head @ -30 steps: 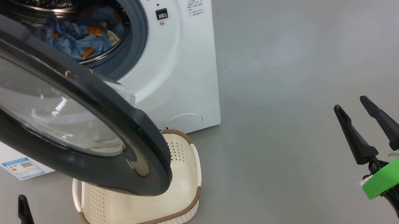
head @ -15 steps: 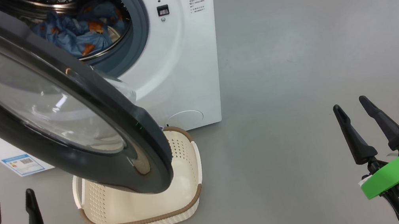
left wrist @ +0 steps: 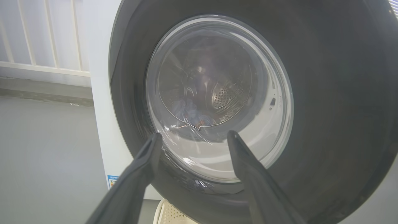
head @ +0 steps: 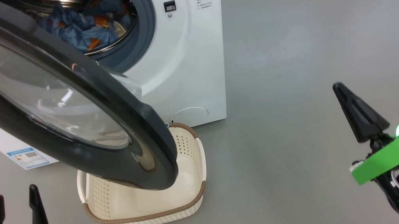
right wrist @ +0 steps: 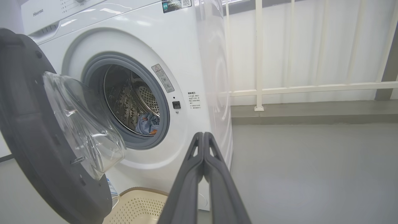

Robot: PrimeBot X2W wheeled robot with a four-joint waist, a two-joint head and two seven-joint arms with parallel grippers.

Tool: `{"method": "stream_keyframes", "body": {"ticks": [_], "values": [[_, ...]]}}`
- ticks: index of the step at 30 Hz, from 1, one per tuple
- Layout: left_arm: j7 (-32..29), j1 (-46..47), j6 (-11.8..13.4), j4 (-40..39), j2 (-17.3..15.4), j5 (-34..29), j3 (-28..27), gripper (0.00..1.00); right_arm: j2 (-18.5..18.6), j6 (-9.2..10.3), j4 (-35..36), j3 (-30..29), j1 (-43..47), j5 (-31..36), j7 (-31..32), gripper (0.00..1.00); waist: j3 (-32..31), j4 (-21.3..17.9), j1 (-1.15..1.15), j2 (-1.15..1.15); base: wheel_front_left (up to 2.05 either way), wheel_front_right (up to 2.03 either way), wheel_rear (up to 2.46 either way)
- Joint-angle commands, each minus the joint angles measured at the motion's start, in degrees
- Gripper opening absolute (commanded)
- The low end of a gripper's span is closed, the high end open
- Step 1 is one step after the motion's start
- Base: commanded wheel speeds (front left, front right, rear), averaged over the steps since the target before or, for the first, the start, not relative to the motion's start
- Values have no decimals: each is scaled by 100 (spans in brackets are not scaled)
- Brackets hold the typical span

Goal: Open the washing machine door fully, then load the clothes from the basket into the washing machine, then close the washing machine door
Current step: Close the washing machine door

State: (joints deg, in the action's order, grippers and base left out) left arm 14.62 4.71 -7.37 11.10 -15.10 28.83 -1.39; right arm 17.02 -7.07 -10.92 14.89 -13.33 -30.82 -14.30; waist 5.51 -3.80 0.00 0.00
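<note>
Meanwhile, the washing machine door (head: 151, 135) hangs partly open before the washing machine (head: 189, 49), the clothes (head: 89, 25) bundled inside its drum and the basket (head: 188, 149) on the floor at its foot, partly under the door. In front of the machine, the left gripper (head: 15, 192) holds its fingers apart. Well off to the machine's right, the right gripper (head: 338, 86) has its fingers pressed together on nothing.

clothes (head: 89, 23) inside drum, door (head: 54, 107) ajar

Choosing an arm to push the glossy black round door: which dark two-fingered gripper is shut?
The right gripper, its fingers pressed together into one point; the left gripper stands open.
</note>
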Motion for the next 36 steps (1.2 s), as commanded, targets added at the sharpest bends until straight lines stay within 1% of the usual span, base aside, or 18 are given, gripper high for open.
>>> {"method": "stream_keyframes", "body": {"ticks": [1, 7, 10, 15, 16, 17, 21, 22, 23, 26, 31, 36], "values": [[38, 244, -11, -76, -106, 40, -180, 100, 145, -42, 202, 172, -301, -34, -70, 0, 4, 47, 0, 0, 0, 0, 0], [38, 269, -12, -53, -29, 55, -138, 100, 192, -42, 430, 480, -901, -120, -70, 0, -10, 249, 0, 0, 0, 0, 0], [38, 270, -12, -32, 18, 65, -114, 100, 199, -42, 563, 753, -1206, -185, -70, 0, -27, 378, 0, 0, 0, 0, 0], [38, 264, -12, 33, 98, 88, -51, 100, 150, -42, 789, 1205, -1710, -298, -70, 0, -71, 608, 0, 0, 0, 0, 0], [38, 264, -12, 33, 98, 88, -51, 100, 150, -42, 789, 1205, -1710, -298, -70, 0, -71, 608, 0, 0, 0, 0, 0], [38, 268, -12, 55, 125, 100, -19, 100, 105, -42, 858, 1355, -1894, -386, -70, 0, -84, 703, 0, 0, 0, 0, 0], [38, 275, -12, 66, 196, 123, 20, 100, 35, -42, 958, 1664, -2217, -569, -70, 0, -108, 909, 0, 0, 0, 0, 0], [38, 275, -12, 66, 196, 123, 20, 100, 35, -42, 958, 1664, -2217, -569, -70, 0, -108, 909, 0, 0, 0, 0, 0], [38, 271, -12, 82, 214, 124, 57, 100, 4, -42, 1011, 1815, -2360, -630, -70, 0, -121, 1014, 0, 0, 0, 0, 0], [38, 272, -12, 98, 224, 127, 87, 100, -36, -42, 1070, 1956, -2488, -691, -70, 0, -139, 1125, 0, 0, 0, 0, 0], [38, 280, -12, 143, 255, 148, 166, 100, -105, -42, 1194, 2409, -2702, -813, -70, 0, -205, 1423, 0, 0, 0, 0, 0], [38, 245, -12, 183, 294, 177, 233, 100, -145, -42, 1076, 2839, -2702, -978, 21, 0, -271, 1682, 0, 0, 0, 0, 0]]}}
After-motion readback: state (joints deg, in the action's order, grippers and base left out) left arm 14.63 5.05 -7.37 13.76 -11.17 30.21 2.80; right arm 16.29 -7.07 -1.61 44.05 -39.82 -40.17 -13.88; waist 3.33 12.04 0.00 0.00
